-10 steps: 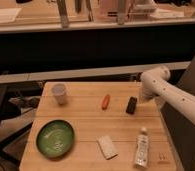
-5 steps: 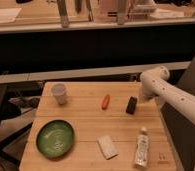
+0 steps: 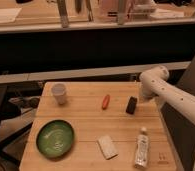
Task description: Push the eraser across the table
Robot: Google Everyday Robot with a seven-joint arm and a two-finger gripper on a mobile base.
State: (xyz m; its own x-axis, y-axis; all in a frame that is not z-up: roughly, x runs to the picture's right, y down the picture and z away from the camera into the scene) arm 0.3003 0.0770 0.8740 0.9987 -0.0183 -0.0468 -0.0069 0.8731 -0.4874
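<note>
The eraser (image 3: 131,105), a small black oblong block, lies on the light wooden table (image 3: 86,117) in its right half, toward the far side. The white arm reaches in from the right and bends down at the table's far right edge. My gripper (image 3: 141,96) is at the arm's lower end, just right of the eraser and well above the table; it does not touch the eraser.
An orange carrot-like piece (image 3: 105,101) lies left of the eraser. A white cup (image 3: 59,93) stands at the far left. A green plate (image 3: 55,138) sits at the near left. A pale flat block (image 3: 107,147) and a white tube (image 3: 141,147) lie near the front edge.
</note>
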